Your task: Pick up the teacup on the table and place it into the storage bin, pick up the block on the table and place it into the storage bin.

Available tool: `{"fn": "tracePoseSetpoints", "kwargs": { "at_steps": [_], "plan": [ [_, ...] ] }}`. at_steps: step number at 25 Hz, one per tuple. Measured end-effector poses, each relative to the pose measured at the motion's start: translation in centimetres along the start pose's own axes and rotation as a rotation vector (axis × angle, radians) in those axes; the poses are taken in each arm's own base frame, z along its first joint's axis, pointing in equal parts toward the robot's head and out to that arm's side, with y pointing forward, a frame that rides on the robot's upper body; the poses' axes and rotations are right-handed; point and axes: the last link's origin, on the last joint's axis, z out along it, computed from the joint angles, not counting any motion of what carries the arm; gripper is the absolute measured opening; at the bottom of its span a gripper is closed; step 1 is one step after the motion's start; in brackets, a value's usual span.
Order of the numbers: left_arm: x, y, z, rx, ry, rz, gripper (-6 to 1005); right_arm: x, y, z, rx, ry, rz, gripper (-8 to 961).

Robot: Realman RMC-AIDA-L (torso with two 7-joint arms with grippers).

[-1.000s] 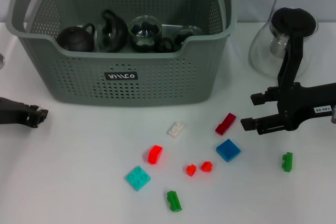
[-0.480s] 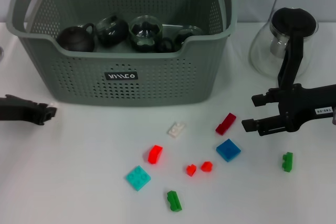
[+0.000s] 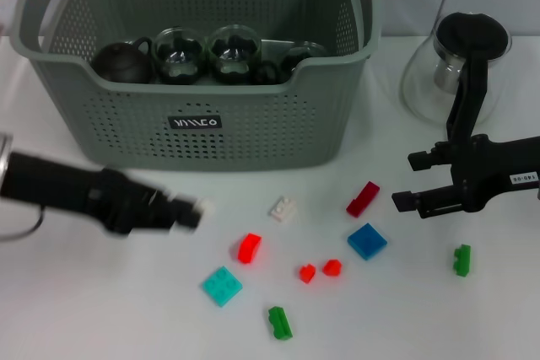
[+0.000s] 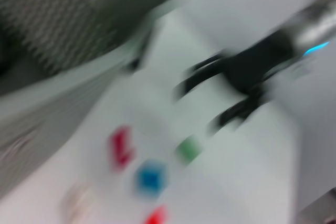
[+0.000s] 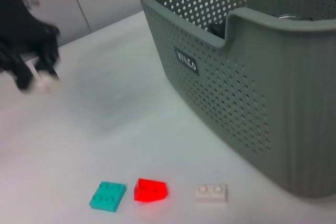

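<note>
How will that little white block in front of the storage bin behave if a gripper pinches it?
The white block looks like hard moulded plastic, so probably stiff and very light. It lies flat with studs up on the table, so it shouldn't roll. Being small and smooth, it may slide or skid away if pinched off centre.

The bin [image 3: 202, 115] stood at the back of the bench [image 3: 101, 309], with teacups [image 3: 232, 52] and a teapot [image 3: 121, 62] inside. A pitcher [image 3: 460, 65] stood to its right. Blocks [image 3: 283, 208] lay scattered before the bin. The left gripper [image 3: 181, 215] was left of them, the right gripper [image 3: 413, 183] to their right, before the pitcher.
</note>
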Motion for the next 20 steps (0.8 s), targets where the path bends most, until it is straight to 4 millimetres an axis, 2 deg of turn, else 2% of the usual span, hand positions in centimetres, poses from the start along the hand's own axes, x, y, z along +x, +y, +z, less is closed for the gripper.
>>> {"fn": "tracePoseSetpoints", "kwargs": {
  "at_steps": [3, 4, 7, 9, 12, 15, 20],
  "plan": [
    [2.9, 1.3, -0.2, -0.092, 0.104, 0.097, 208, 0.0, 0.0, 0.0, -0.001, 0.001, -0.006, 868],
    [4.5, 1.5, -0.3, -0.104, 0.152, 0.142, 209, 0.1, 0.0, 0.0, -0.002, 0.001, -0.007, 868],
    [7.5, 1.2, -0.5, -0.053, 0.212, 0.198, 212, 0.1, 0.1, 0.1, -0.005, 0.002, -0.011, 868],
    [9.6, -0.2, -0.7, 0.058, 0.265, 0.182, 214, 0.2, 0.1, 0.1, -0.008, 0.002, -0.011, 868],
    [11.7, -2.7, -0.9, 0.242, 0.308, 0.095, 217, 0.2, 0.2, 0.1, -0.013, 0.003, -0.009, 868],
    [12.5, -3.7, -0.9, 0.314, 0.318, 0.065, 220, 0.3, 0.2, 0.1, -0.015, 0.004, -0.002, 868],
    [13.4, -3.9, -0.5, 0.348, 0.321, 0.068, 225, 0.3, 0.2, 0.1, -0.016, 0.004, 0.001, 869]
  ]
}}
